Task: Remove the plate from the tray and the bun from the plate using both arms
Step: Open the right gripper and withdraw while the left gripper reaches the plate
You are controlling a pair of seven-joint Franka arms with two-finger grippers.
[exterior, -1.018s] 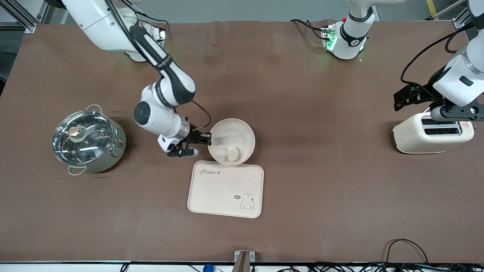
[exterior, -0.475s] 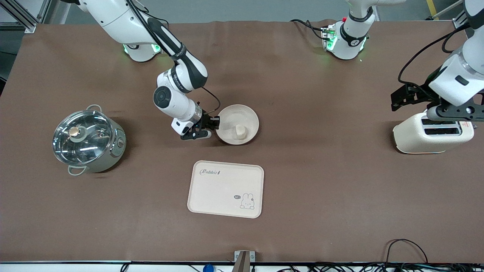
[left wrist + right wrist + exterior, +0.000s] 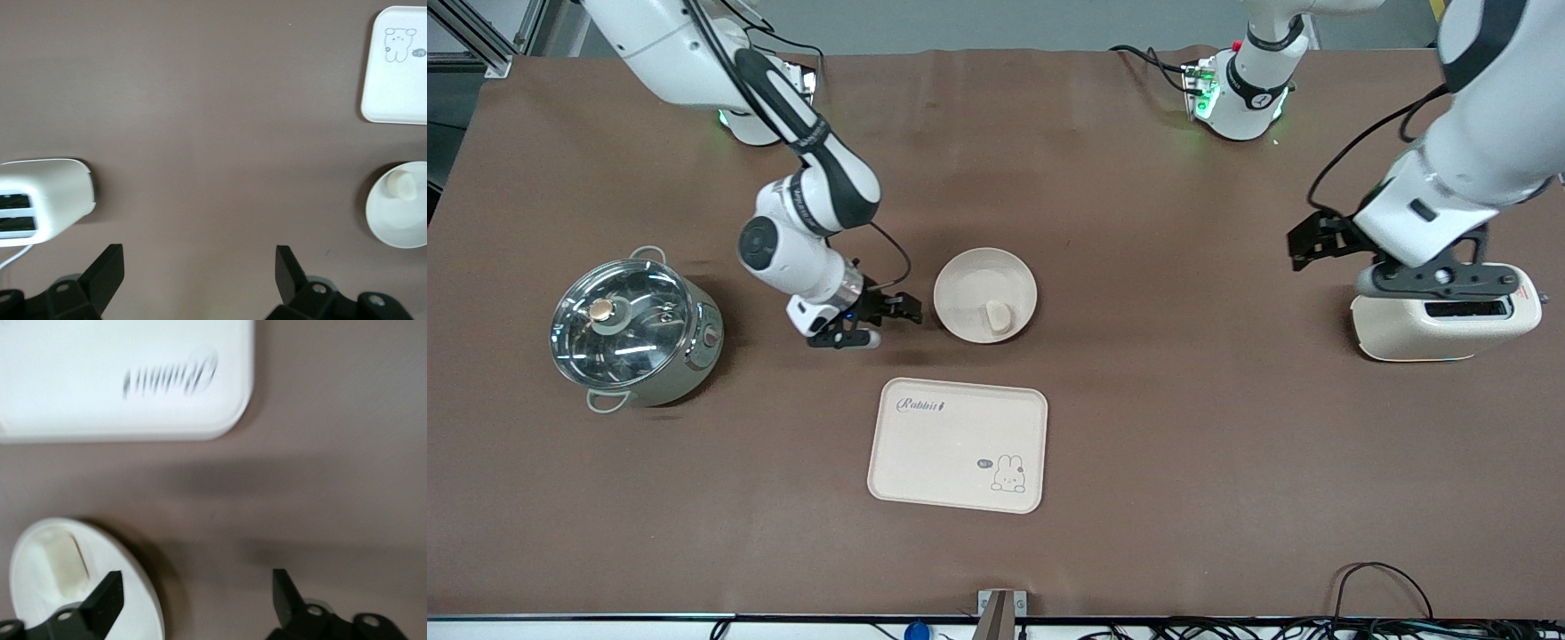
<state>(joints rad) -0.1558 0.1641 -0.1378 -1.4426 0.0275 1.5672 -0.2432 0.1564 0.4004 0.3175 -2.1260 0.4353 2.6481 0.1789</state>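
Sat flat on the table (image 3: 1138,267) with bun (image 3: 998,315) inside, plate (image 3: 985,294) free beside wide-open right gripper (image 3: 889,316); left gripper (image 3: 1316,240) likewise wide, over bare table near toaster (image 3: 1440,324).

Bare table separates plate (image 3: 985,294) from tray (image 3: 957,444); right tool (image 3: 889,313) crowds the plate's pot-side (image 3: 633,332) rim

1. The right arm's tool (image 3: 896,313) hangs low over the bench, fingers spread wide and holding nothing.
2. The left arm's tool (image 3: 1307,242) hovers higher up, fingers also apart and empty.
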